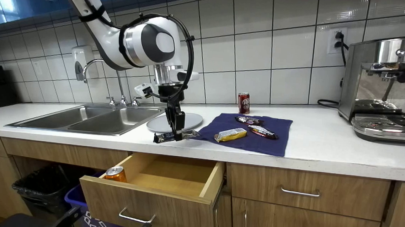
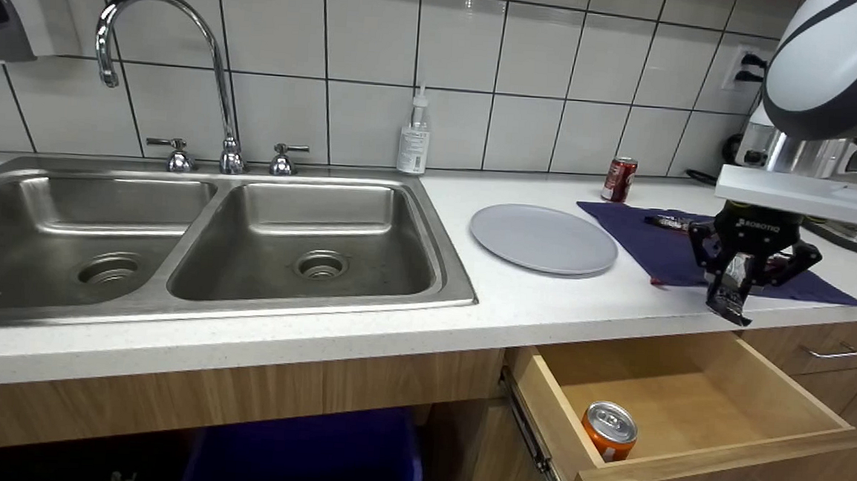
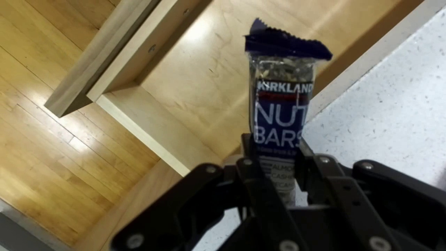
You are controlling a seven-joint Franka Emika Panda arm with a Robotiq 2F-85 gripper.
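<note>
One claw (image 3: 274,150) grips one nut bar (image 3: 281,111)

Glossy plastic nut bar wrapper (image 3: 280,116).

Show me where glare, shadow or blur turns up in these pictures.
Wrist view: glare whitens patches of the wooden floor, shine streaks the Kirkland nut bar, and the claw looks slightly soft up close; in an exterior view, bright light washes out part of the blue cabinets; in both exterior views, shadow darkens the rear of the wooden drawer.
</note>
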